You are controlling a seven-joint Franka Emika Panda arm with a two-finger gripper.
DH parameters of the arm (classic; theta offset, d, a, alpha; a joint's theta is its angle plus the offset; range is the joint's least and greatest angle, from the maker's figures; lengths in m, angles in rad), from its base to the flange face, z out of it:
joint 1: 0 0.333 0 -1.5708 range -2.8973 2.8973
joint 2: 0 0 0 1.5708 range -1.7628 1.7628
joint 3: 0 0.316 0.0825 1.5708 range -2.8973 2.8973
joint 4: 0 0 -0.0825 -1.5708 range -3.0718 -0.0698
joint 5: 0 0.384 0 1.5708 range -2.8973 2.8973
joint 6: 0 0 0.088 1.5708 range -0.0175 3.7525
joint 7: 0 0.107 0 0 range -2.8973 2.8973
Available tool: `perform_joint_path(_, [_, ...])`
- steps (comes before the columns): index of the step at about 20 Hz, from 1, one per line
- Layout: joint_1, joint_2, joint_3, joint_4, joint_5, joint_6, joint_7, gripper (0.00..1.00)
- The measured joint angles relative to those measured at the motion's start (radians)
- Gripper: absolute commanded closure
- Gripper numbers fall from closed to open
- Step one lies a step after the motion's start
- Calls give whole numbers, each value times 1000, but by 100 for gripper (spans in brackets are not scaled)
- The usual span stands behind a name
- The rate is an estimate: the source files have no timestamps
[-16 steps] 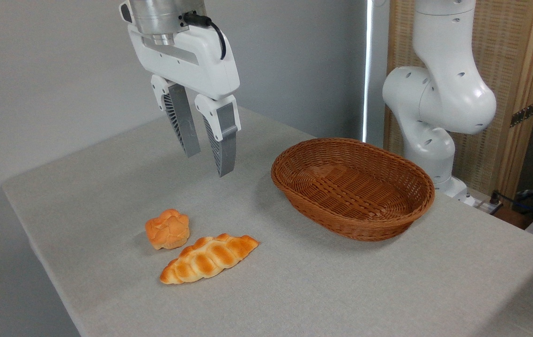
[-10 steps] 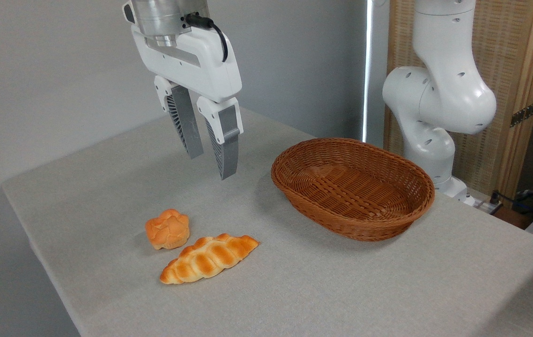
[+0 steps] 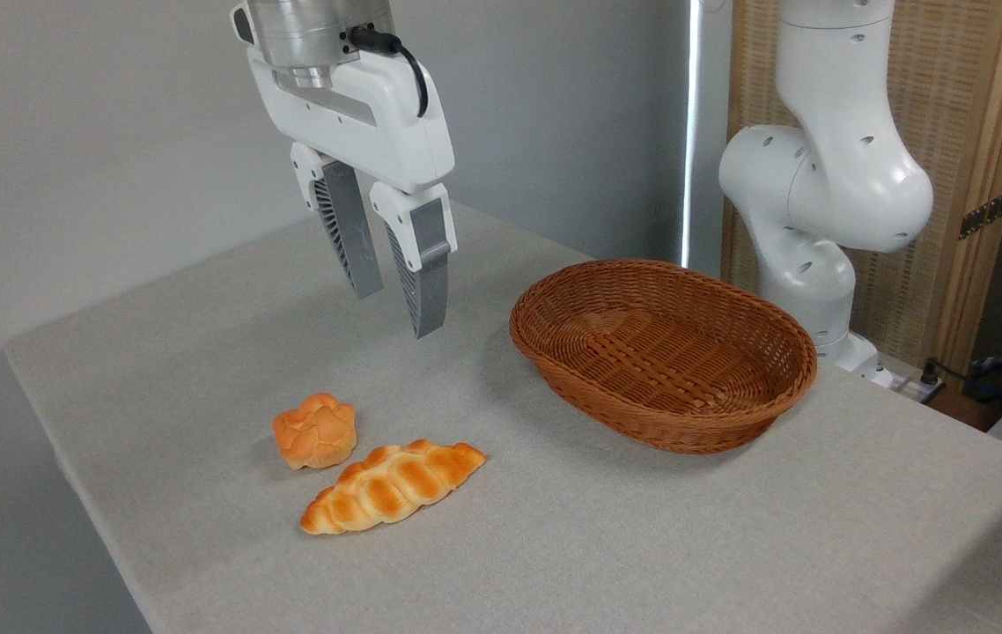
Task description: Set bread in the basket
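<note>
Claw (image 3: 394, 313) hangs open and empty above the table (image 3: 554, 546), bread (image 3: 315, 431) lying outside the basket (image 3: 664, 352)

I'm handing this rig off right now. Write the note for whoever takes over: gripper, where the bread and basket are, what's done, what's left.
Gripper: open, empty, hanging above the table behind the bread.
Bread: on the table near the front left, next to the braided loaf; whether they touch is unclear.
Basket: to the right, empty.
Done: nothing grasped yet.
Left: descend on the bun, grasp, lift, carry right, release in the basket.
</note>
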Motion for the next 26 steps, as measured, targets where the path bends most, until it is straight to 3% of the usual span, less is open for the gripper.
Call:
perform_joint_path(4, [-4, -6, -4, -21, -6, 23, 0, 0])
perform_joint_path(7, [-10, -38, -8, -102, -31, 135, 1, 0])
perform_joint_path(12, [-75, -66, -24, -230, -36, 283, 2, 0])
perform_joint_path(15, [-101, -64, -66, -317, -64, 411, 1, 0])
perform_joint_path(21, [-160, -33, -75, -430, -74, 600, 2, 0])
perform_joint_path(26, [-165, 11, -75, -454, -74, 645, 32, 0])
